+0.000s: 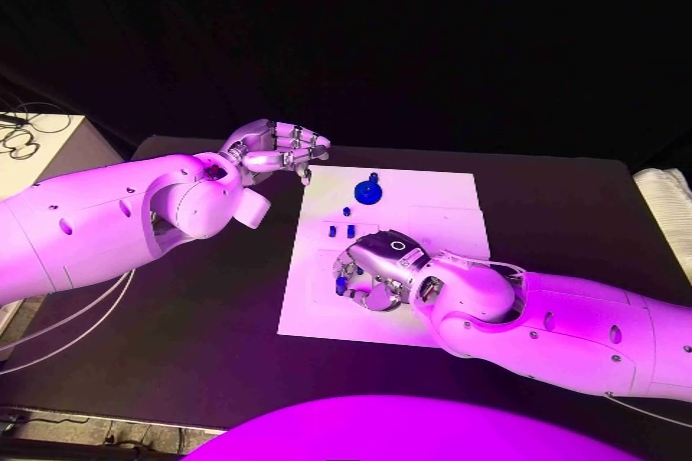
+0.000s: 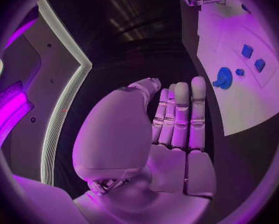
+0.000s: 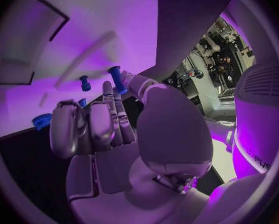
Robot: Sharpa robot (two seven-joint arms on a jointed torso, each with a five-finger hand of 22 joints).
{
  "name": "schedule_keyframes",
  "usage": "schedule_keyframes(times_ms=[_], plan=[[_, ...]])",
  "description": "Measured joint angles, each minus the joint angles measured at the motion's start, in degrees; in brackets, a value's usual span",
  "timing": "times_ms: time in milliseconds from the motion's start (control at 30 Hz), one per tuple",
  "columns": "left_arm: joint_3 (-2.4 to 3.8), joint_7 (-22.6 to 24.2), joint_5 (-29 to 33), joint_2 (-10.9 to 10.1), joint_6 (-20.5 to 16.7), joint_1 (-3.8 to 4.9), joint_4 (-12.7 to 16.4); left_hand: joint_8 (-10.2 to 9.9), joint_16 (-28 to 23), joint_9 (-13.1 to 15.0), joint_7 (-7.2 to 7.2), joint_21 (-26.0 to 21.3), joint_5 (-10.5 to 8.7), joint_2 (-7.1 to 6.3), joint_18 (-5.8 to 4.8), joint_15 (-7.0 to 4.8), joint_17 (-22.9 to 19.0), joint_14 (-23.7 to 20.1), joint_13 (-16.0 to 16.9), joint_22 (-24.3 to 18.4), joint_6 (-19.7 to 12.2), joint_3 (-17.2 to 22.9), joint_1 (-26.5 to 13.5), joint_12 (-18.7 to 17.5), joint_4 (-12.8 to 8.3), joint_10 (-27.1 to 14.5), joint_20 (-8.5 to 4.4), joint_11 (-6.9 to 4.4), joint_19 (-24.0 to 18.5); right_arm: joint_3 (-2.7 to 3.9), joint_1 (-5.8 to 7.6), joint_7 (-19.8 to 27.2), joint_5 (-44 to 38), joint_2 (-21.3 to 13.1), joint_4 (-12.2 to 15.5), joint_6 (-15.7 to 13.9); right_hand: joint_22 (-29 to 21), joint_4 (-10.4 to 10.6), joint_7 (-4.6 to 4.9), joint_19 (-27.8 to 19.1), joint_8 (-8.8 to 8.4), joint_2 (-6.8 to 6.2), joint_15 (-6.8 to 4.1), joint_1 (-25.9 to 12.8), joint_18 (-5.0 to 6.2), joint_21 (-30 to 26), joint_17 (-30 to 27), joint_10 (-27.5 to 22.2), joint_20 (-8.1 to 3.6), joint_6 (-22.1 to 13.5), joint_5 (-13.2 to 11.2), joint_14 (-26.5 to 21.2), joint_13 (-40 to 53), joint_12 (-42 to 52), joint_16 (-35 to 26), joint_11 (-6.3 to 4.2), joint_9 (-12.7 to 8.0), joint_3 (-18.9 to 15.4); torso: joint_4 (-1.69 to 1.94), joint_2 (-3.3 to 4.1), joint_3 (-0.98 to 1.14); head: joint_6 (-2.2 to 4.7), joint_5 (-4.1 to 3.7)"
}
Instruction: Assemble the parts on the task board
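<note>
Right robot hand (image 1: 378,271) is down on the board (image 1: 325,311), pinching a blue peg (image 3: 116,77). Left robot hand (image 1: 274,149) is empty, fingers loosely apart, off the board's far-left corner. Round part (image 1: 369,192) and small pieces (image 1: 340,228) lie loose mid-board. Assembly looks early.

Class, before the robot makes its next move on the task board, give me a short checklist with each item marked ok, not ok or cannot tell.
1. Left hand clear of the task board, holding nothing: ok.
2. Right hand over the task board: ok.
3. Right hand holds a blue peg between thumb and finger: ok.
4. Target hole for that peg identified: cannot tell.
5. Round blue part lies clear of both hands: ok.
</note>
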Motion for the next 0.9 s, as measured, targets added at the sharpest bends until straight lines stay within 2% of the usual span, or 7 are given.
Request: schedule_keyframes(times_ms=[200,433,467,500,700,800,900], plan=[[0.0,-0.03,0.0,0.0,0.0,0.01,0.0,0.0,0.0,0.0,0.0,0.07,0.0,0.0,0.0,0.0,0.0,0.0,0.0,0.0,0.0,0.0,0.0,0.0,0.0,0.0,0.0,0.0,0.0,-0.06,0.0,0.45,0.38,0.25,-0.09,-0.03,0.0,0.22,-0.46,-0.2,-0.74,0.02,-0.09,0.02,0.0,-1.04,-0.67,-1.24,0.16,-0.9,0.0,-0.09,-0.28,0.7,-0.18,0.12,-0.41,-4.92,0.02,0.0,0.01,-0.04,0.03],[0.0,-0.09,0.01,-0.03,0.0,0.0,0.0,0.0,0.0,0.01,0.0,0.35,0.0,0.0,0.0,0.0,-0.01,0.0,0.0,0.07,0.0,0.0,0.0,0.0,0.0,0.0,0.0,0.0,0.0,-0.11,0.0,0.82,0.69,0.18,-0.13,-0.39,-0.01,0.29,-0.46,-0.2,-0.96,0.62,-0.09,0.62,0.0,-1.59,-0.92,-1.56,0.16,-0.9,0.03,-0.09,-0.27,0.88,-0.18,0.21,-0.48,-5.58,0.0,-0.01,0.02,-0.1,0.06],[0.0,-0.1,0.01,-0.03,0.0,0.0,0.0,0.0,0.0,0.01,0.0,0.35,0.0,0.0,0.0,0.0,-0.01,0.0,0.0,0.07,0.0,0.0,0.0,0.0,0.0,0.0,0.0,0.0,0.0,-0.11,0.0,0.85,0.72,0.14,-0.13,-0.51,-0.01,0.36,-0.46,-0.2,-0.96,0.65,0.02,0.65,0.48,-1.72,-1.07,-1.85,0.16,-0.9,0.26,-0.2,-0.33,0.88,-0.26,0.17,-0.5,-5.84,0.0,-0.01,0.02,-0.1,0.06],[0.0,-0.11,0.01,-0.03,0.0,0.0,0.0,0.0,0.0,0.01,0.0,0.35,0.0,0.0,0.0,0.0,-0.01,0.0,0.0,0.07,0.0,0.0,0.0,0.0,0.0,0.0,0.0,0.0,0.0,-0.11,0.0,0.87,0.74,0.09,-0.13,-0.67,-0.01,0.35,-0.46,-0.22,-0.96,1.03,0.16,1.03,0.91,-2.06,-1.31,-2.32,0.18,-0.9,0.27,-0.34,-0.4,0.88,-0.56,0.28,-0.56,-6.32,0.0,-0.01,0.02,-0.09,0.02],[0.0,-0.16,0.01,-0.03,0.01,0.0,-0.04,0.0,0.0,0.01,0.0,0.35,0.0,0.0,0.0,0.0,-0.01,0.0,0.0,0.07,0.0,0.0,0.0,0.0,0.0,0.0,0.0,0.0,0.0,-0.11,0.0,1.06,0.83,-0.92,0.55,-2.35,-0.02,0.86,-0.46,-1.25,-1.51,2.2,0.51,2.23,0.92,-4.59,-2.96,-4.8,0.55,-0.9,0.49,-1.37,-0.58,1.89,-1.41,0.74,-0.91,-10.0,-0.03,-0.02,0.05,0.15,-0.24],[0.0,-0.18,0.01,-0.04,0.01,-0.01,-0.08,0.0,0.0,0.01,0.0,0.35,0.0,0.0,0.0,0.0,0.01,0.0,0.0,0.07,0.0,0.0,0.0,0.0,0.0,0.0,0.0,0.0,0.0,-0.03,0.08,1.28,1.12,-2.53,1.82,-3.69,-0.8,3.7,-1.02,-2.87,-2.62,3.54,1.04,5.89,1.88,-8.42,-5.0,-8.39,1.18,-2.02,1.04,-2.87,-0.71,3.52,-2.62,1.35,-1.41,-18.54,-0.1,-0.05,0.09,0.4,-0.51],[0.0,-0.2,0.02,-0.03,0.02,-0.01,-0.12,0.0,0.0,0.01,0.0,0.35,0.0,0.0,0.0,0.0,0.04,0.0,0.0,0.07,0.0,0.0,0.0,0.0,0.0,0.0,0.0,0.0,0.0,0.28,0.77,1.63,2.13,-4.81,3.4,-5.1,-0.91,7.14,-0.92,-2.87,-2.87,3.64,1.04,8.09,1.87,-8.75,-5.07,-9.15,1.18,-2.28,1.11,-2.87,-0.66,5.61,-2.59,1.41,-1.69,-23.03,-0.22,-0.13,0.09,0.69,-0.86]])
